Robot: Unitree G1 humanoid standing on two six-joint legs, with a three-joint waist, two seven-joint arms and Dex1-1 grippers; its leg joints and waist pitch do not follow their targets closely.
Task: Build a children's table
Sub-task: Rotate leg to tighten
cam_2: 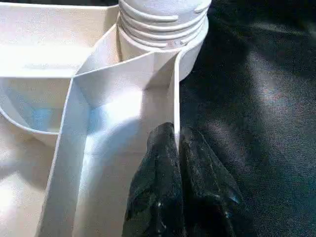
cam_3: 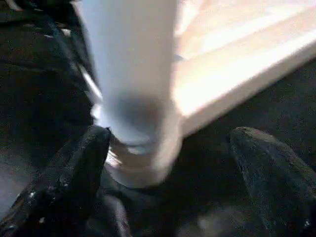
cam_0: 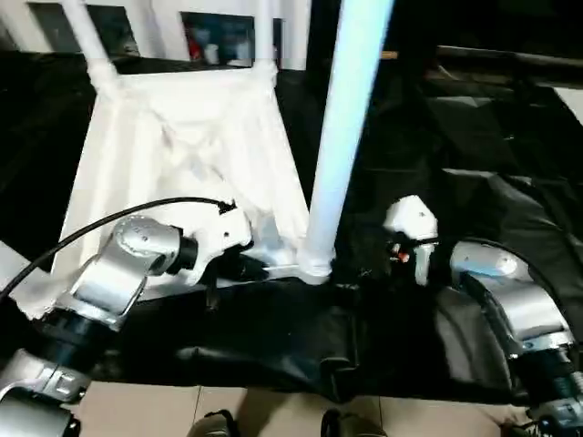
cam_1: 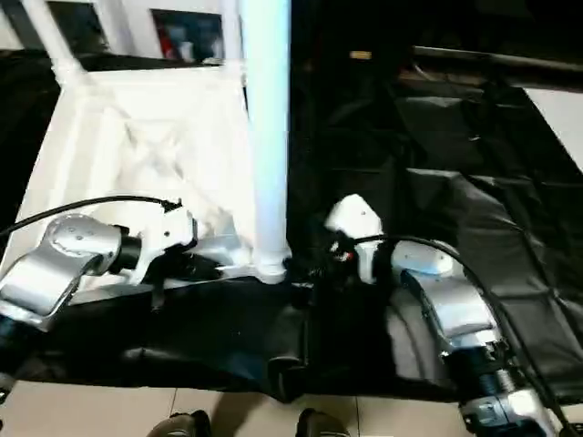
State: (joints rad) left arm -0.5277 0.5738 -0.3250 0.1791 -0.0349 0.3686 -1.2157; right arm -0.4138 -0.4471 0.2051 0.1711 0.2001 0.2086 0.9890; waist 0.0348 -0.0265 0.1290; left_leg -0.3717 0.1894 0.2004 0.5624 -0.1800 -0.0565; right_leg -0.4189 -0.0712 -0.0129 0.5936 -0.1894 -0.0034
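The white table top lies upside down on black cloth, ribbed underside up. Two legs stand in its far corners. A third long white leg stands upright in the near right corner socket, its threaded collar showing. My left gripper is shut on the thin rim wall of the table top, just beside that socket. My right gripper is open at the leg's base, one black finger on each side of it, and the far finger stands clear of the leg.
Black cloth covers the work surface around the table top, with folds at the right. Tan floor and two dark shoes show at the near edge. A glass-door cabinet stands behind.
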